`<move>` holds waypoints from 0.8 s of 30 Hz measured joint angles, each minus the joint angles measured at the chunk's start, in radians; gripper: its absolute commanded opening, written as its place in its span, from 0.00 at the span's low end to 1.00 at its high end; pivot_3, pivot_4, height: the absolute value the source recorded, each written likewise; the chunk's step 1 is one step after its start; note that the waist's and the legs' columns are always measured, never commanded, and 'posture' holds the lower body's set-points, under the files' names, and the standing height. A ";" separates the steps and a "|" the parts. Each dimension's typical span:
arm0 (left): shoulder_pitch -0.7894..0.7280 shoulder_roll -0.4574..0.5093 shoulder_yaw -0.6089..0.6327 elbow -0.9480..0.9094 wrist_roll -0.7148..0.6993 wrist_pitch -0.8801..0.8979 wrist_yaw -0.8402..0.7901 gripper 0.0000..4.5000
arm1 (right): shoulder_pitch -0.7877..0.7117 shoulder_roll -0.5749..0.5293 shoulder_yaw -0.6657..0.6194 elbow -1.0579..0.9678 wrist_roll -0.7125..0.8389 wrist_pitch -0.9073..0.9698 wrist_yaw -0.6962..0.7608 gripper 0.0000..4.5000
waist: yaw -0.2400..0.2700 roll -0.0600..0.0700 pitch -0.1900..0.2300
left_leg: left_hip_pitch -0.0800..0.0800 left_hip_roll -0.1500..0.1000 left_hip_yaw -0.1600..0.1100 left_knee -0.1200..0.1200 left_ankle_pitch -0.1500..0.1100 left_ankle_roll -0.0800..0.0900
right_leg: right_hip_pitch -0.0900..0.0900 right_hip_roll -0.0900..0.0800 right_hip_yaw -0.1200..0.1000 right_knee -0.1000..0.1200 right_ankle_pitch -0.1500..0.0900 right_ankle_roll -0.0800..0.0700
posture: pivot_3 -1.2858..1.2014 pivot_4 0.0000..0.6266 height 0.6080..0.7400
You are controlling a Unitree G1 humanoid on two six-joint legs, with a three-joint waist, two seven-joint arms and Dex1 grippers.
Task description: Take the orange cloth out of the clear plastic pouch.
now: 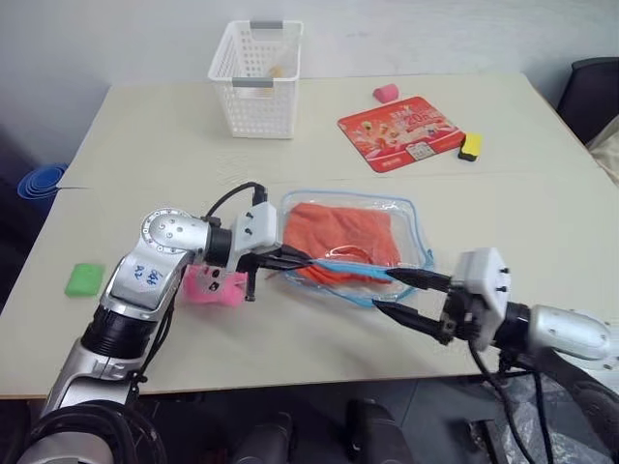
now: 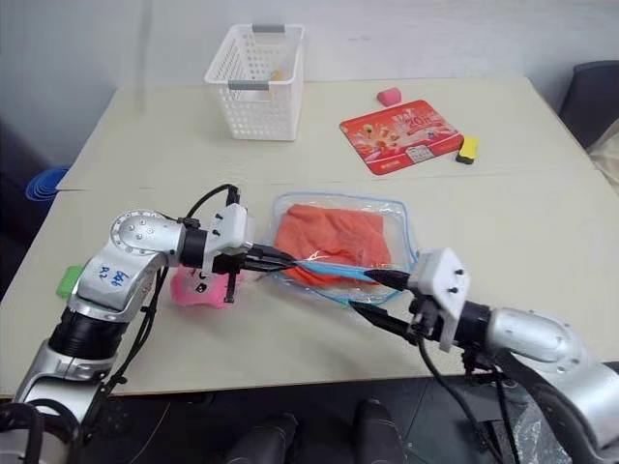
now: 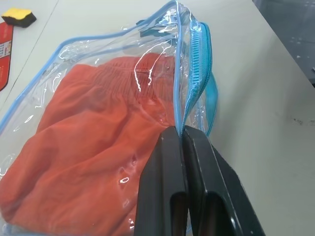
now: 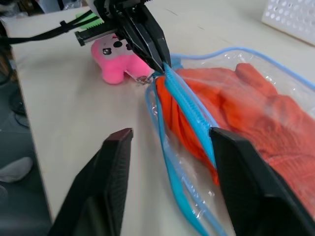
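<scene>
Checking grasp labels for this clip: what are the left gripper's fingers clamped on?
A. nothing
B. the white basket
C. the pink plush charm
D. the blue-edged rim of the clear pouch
D: the left gripper has its fingers pressed together on the blue zip edge of the clear plastic pouch.
</scene>
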 measured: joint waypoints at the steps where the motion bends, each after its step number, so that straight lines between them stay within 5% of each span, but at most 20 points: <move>1: 0.003 -0.010 -0.002 -0.008 0.000 0.004 0.010 0.00 | -0.022 0.002 0.045 0.021 -0.080 -0.020 -0.022 0.43 | 0.000 0.000 0.000 | 0.000 0.000 0.000 0.000 0.000 0.000 | 0.000 0.000 0.000 0.000 0.000 0.000 | 0.52 0.24 1.00; 7: 0.006 -0.062 -0.017 -0.018 0.000 0.044 0.071 0.00 | -0.077 0.046 0.203 0.131 -0.379 -0.117 -0.084 0.43 | 0.003 0.000 0.000 | -0.001 -0.001 0.000 0.001 0.000 0.000 | 0.000 -0.001 0.000 0.000 0.000 0.000 | 0.52 0.24 1.00; 13: 0.005 -0.071 -0.030 -0.018 0.008 0.046 0.090 0.00 | -0.061 0.170 0.128 0.083 -0.287 -0.149 -0.070 0.43 | 0.000 0.000 0.000 | 0.000 -0.001 0.000 0.001 0.000 0.000 | 0.000 0.000 0.000 0.000 0.000 0.000 | 0.52 0.24 1.00; 17: 0.005 -0.069 -0.037 -0.018 0.009 0.040 0.090 0.00 | 0.005 0.157 0.078 0.016 -0.189 -0.136 -0.003 0.43 | 0.001 0.000 0.000 | 0.000 -0.001 -0.001 0.001 0.000 0.000 | 0.000 0.000 0.000 0.000 0.000 0.000 | 0.52 0.24 1.00; 20: 0.005 -0.062 -0.038 -0.018 0.009 0.041 0.089 0.00 | 0.056 0.071 0.127 0.043 -0.275 -0.146 0.048 0.43 | 0.002 -0.001 0.000 | 0.000 -0.001 0.000 0.001 0.000 0.000 | 0.000 0.000 0.000 0.000 0.000 0.000 | 0.52 0.24 1.00; 24: -0.011 -0.064 -0.039 -0.019 0.005 0.048 0.088 0.00 | -0.016 0.098 0.158 0.135 -0.417 -0.146 -0.023 0.43 | -0.002 -0.001 0.000 | 0.000 -0.001 0.001 0.001 0.000 0.000 | -0.001 0.000 0.000 0.002 0.000 0.000 | 0.52 0.24 1.00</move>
